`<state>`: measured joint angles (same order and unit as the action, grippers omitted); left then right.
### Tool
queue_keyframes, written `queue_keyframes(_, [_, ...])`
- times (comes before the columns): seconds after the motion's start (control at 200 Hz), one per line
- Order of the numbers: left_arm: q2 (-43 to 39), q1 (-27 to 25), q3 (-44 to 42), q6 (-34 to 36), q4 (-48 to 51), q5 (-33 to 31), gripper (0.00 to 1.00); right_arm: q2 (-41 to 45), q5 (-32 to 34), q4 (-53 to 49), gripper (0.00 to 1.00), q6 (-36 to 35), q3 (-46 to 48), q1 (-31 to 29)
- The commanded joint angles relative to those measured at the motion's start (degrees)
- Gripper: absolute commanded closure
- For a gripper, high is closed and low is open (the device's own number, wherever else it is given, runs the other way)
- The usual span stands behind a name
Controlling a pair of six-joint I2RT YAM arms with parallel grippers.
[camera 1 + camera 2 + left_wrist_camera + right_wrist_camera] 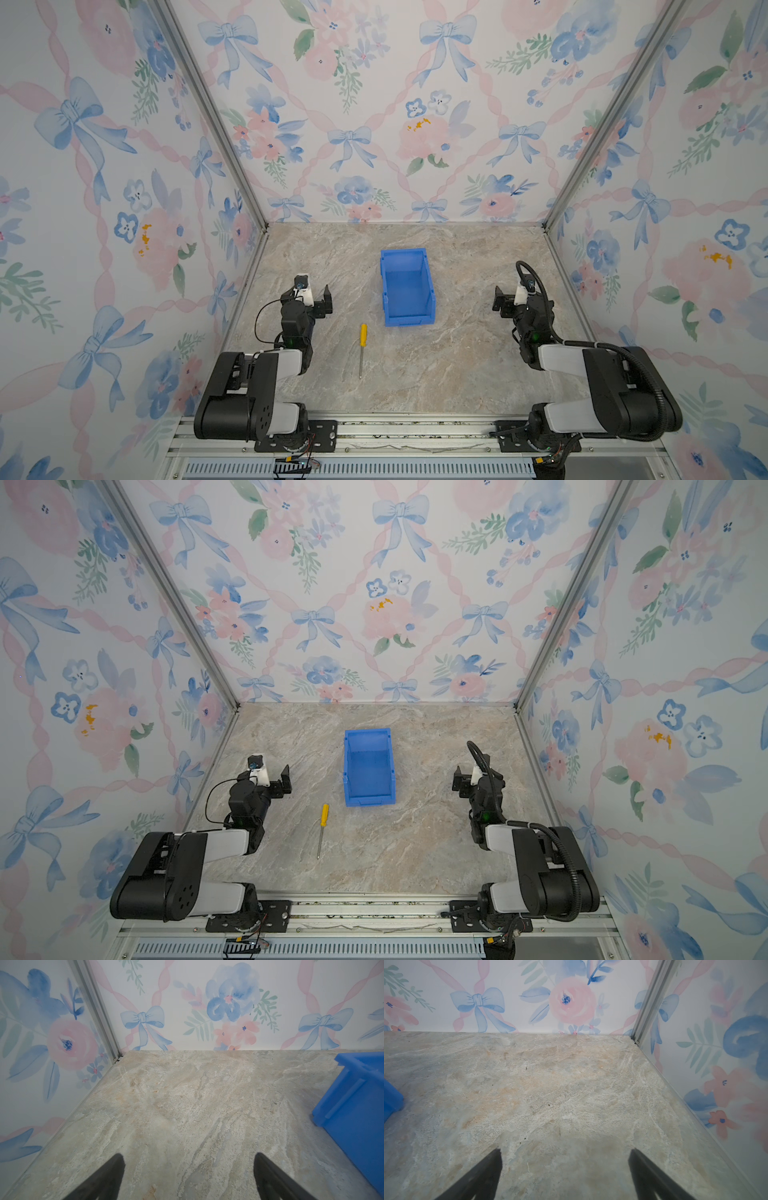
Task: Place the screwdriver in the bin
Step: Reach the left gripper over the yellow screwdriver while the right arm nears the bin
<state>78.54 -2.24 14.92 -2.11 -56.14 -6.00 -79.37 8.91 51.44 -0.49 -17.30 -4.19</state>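
Left claw [189, 1155] and right claw [566, 1150] gape empty; pickup unstarted, next likely lowering left onto screwdriver [362, 348] near bin [402, 252].

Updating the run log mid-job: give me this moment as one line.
screwdriver: on table, outside bin | bin: empty | left hand: open, empty | right hand: open, empty

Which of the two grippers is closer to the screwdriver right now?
The left gripper: the screwdriver lies near it, left of the bin, while the right gripper sits across on the bin's other side.
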Motion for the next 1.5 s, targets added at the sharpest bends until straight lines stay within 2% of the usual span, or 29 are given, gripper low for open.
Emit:
queue_keyframes(0.0, [-1.03,-0.31,-0.5,-1.26,1.8,-1.47,0.03,2.29,1.35,0.64,0.03,-0.26,1.06,-0.66])
queue_keyframes(0.145, [-1.38,-0.33,1.12,-1.21,6.04,-3.0,0.03,2.89,3.19,-0.48,0.03,-0.27,0.12,-1.12])
queue_keyframes(0.28, [-4.08,-0.4,5.31,-0.99,17.8,-6.58,0.03,8.68,4.23,-11.58,0.03,-4.44,-4.43,-4.62])
queue_keyframes(0.46, [-9.41,-1.16,8.75,-1.0,27.65,-6.51,0.03,17.12,12.34,-25.9,0.03,-7.82,-10.78,-12.86])
queue_keyframes(0.615, [-13.19,-2.14,12.42,-6.83,35.09,-7.95,0.03,20.05,18.92,-41.68,0.03,-1.69,-18.83,-18.58])
queue_keyframes(0.765, [-14.66,-2.5,17.62,-11.64,44.06,-3.99,0.03,19.08,27.25,-56.12,0.03,5.11,-27.0,-23.5])
queue_keyframes(0.9, [-15.13,-2.51,21.41,-14.31,52.36,2.24,0.02,16.3,30.54,-66.33,0.03,12.29,-34.17,-25.04])
queue_keyframes(1.04, [-16.08,-2.67,22.17,-17.56,57.74,9.05,0.03,11.39,31.18,-75.88,0.03,18.09,-42.65,-26.44])
queue_keyframes(1.215, [-15.34,-3.4,22.25,-18.9,62.33,18.94,0.03,5.73,29.67,-79.94,0.03,20.51,-48.73,-30.28])
queue_keyframes(1.34, [-13.76,-5.21,23.66,-18.98,67.82,20.1,0.03,0.53,30.68,-82.38,0.03,20.74,-52.48,-33.8])
queue_keyframes(1.495, [-12.17,-7.53,24.64,-20.33,73.19,18.69,0.03,-3.75,21.81,-79.87,0.03,21.68,-53.31,-34.92])
